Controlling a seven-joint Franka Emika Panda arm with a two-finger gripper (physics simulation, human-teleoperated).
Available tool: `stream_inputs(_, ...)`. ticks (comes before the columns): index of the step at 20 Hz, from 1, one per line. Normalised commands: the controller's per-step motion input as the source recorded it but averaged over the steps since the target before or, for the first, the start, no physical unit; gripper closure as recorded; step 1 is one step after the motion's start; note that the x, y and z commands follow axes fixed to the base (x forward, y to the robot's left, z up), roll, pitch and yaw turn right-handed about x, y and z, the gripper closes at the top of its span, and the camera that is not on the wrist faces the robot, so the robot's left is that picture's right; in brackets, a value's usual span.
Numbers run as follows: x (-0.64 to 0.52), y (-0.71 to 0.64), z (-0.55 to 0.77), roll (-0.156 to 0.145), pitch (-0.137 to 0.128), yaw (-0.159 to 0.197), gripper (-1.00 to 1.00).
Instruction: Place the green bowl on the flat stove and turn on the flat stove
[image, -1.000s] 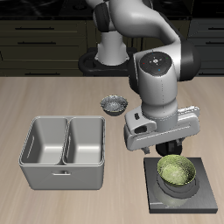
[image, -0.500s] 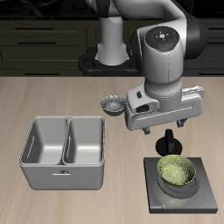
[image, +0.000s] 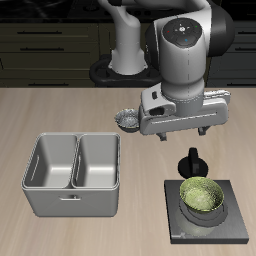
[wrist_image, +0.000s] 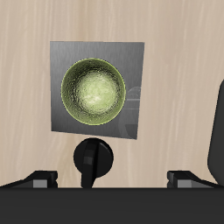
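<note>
Wrist view, green bowl (wrist_image: 97, 89) on flat stove (wrist_image: 129, 56), knob (wrist_image: 92, 160) beside

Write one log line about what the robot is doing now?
green bowl: on flat stove | knob: untouched | gripper: empty, above knob

Kitchen: flat stove (image: 208, 208), dark cabinets (image: 50, 40).

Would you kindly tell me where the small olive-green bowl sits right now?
The small olive-green bowl rests on the flat black square stove, just in front of its round black knob.
</note>
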Motion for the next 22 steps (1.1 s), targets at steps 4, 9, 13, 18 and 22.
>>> stream_inputs(4,-0.24,0.00,0.18,-0.016,-0.043,-0.031,-1.00)
stream_inputs(9,-0.34,0.06,0.17,-0.058,-0.044,-0.002,-1.00)
stream_inputs(13,-0.29,0.00,0.16,-0.049,-0.089,0.041,-1.00)
stream_inputs(18,-0.14,-0.01,0.07,0.000,-0.004,-0.008,-1.00)
stream_inputs(22,-0.14,-0.08,0.00,0.016,0.020,-0.007,-1.00)
